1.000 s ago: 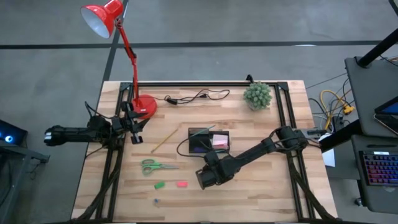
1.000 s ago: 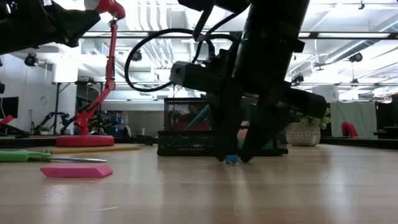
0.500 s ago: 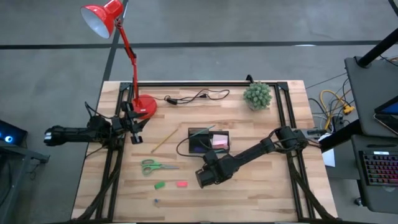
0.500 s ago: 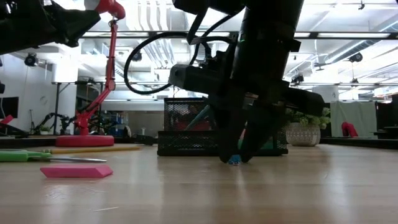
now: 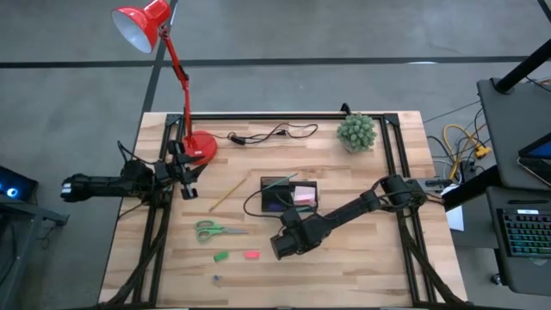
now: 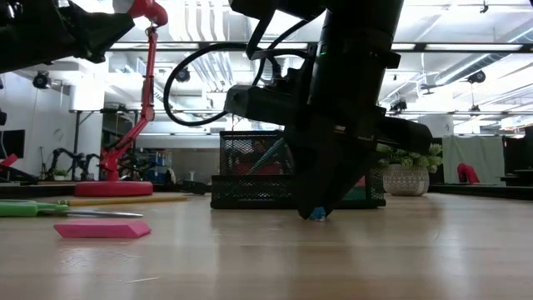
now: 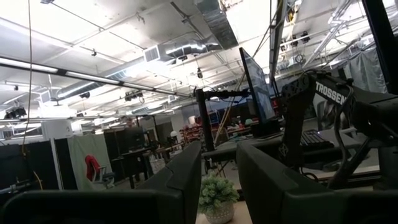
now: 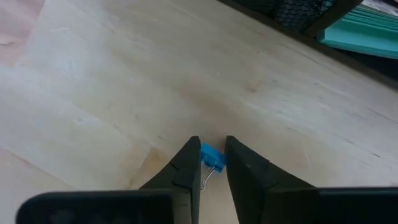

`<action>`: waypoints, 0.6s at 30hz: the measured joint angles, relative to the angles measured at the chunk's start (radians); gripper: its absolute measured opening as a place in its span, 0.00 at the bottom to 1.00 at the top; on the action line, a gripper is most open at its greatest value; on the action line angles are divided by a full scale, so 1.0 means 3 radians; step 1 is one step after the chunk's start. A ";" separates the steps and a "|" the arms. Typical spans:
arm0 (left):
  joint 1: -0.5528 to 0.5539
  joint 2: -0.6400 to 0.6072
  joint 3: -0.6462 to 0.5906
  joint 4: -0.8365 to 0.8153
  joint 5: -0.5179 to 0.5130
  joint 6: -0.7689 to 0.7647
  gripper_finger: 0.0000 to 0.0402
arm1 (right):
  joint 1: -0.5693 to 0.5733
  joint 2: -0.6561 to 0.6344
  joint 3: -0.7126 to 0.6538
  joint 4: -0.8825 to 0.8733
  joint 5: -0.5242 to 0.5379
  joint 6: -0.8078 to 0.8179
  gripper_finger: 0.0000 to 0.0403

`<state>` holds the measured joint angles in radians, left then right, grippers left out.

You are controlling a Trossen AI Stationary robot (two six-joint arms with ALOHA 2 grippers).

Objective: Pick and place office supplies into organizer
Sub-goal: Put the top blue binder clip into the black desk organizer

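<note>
Right gripper (image 8: pixel 209 163) is down on the bench (image 5: pixel 344 267) just in front of the black organizer (image 5: pixel 289 195), jaws clenched on a tiny blue binder clip (image 8: pixel 212 158) that sits on the wood. Left gripper (image 5: pixel 188 176) hangs off by the red lamp (image 5: pixel 200 146), jaws nearly together, holding nothing

Overhead view straight down, low view level, both sharing organizer (image 5: pixel 289 195)
</note>
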<state>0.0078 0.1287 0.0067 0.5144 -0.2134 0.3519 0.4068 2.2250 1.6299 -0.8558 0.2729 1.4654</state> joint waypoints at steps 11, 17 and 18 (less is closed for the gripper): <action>0.0001 0.0005 0.0000 -0.0001 -0.0001 0.0000 0.22 | 0.0002 -0.0061 -0.0008 0.0013 -0.0019 -0.0087 0.13; 0.0000 0.0005 0.0000 -0.0001 -0.0001 0.0001 0.22 | 0.0004 -0.0074 -0.0008 0.0011 -0.0010 -0.0116 0.13; 0.0000 0.0005 0.0000 -0.0001 0.0000 0.0000 0.22 | 0.0004 -0.0076 -0.0008 0.0011 -0.0009 -0.0118 0.13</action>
<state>0.0078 0.1303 0.0067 0.5141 -0.2135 0.3519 0.4080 2.2021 1.6276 -0.8524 0.2703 1.4300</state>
